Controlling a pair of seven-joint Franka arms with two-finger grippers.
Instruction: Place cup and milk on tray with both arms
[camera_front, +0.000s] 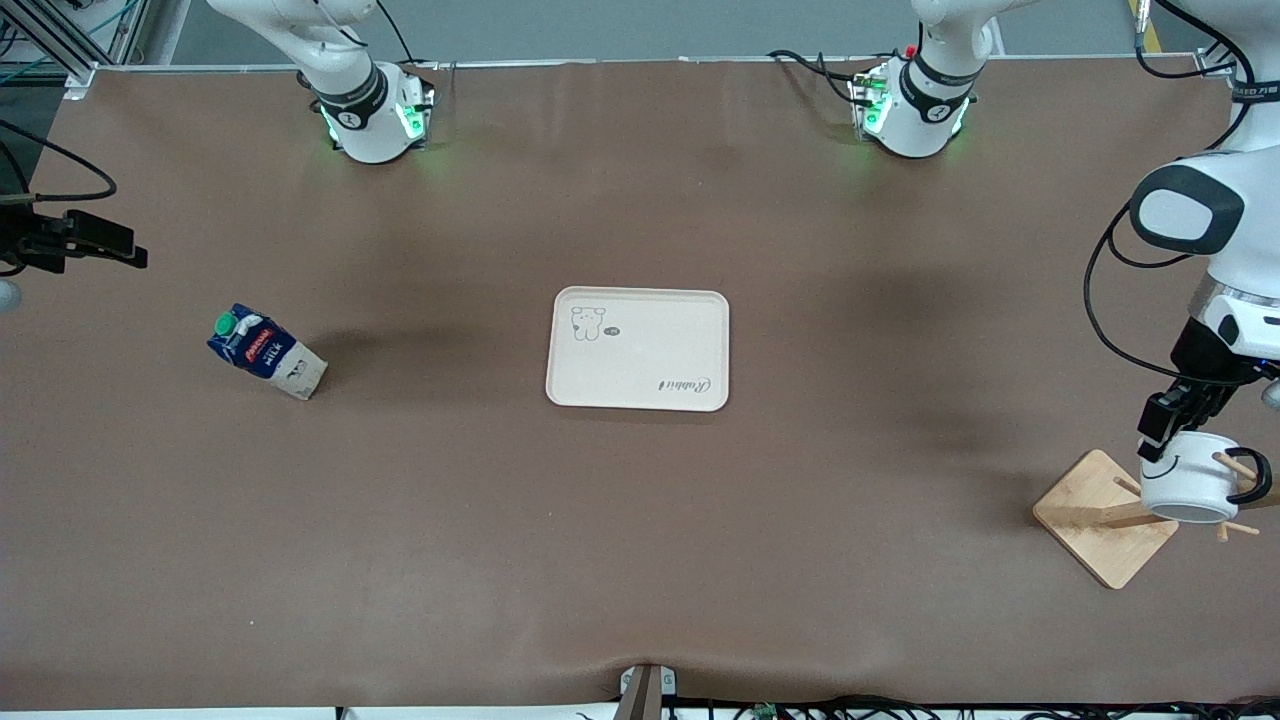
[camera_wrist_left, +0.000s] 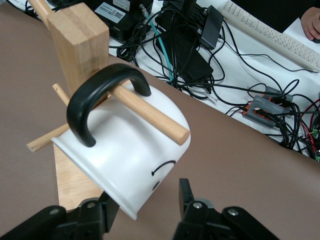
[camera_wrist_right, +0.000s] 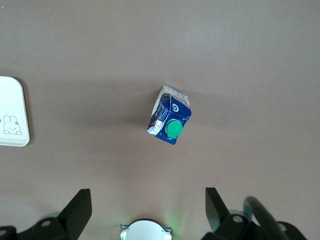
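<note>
Nearest, the cup (camera_front: 1190, 485) hangs on a wooden rack (camera_front: 1105, 518) peg, the left gripper (camera_front: 1166, 428) at its rim, jaws straddling the wall, grip uncertain. Mid-tabletop (camera_front: 640, 560) sit the tray (camera_front: 640, 349) and milk (camera_front: 266, 352). Right gripper (camera_wrist_right: 147, 210) hovers over milk, jaws spread.

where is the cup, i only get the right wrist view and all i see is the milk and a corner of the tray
Observer: The cup hangs on the wooden rack at the left arm's end of the table.
Operator: is the left arm on it
Observer: The left gripper is right at the cup, over the rack's base.
Operator: is it off the peg
Observer: No, a peg runs through the black handle.
Operator: my right gripper hangs open above the milk. anything on the tray
Observer: The tray holds neither cup nor milk.
</note>
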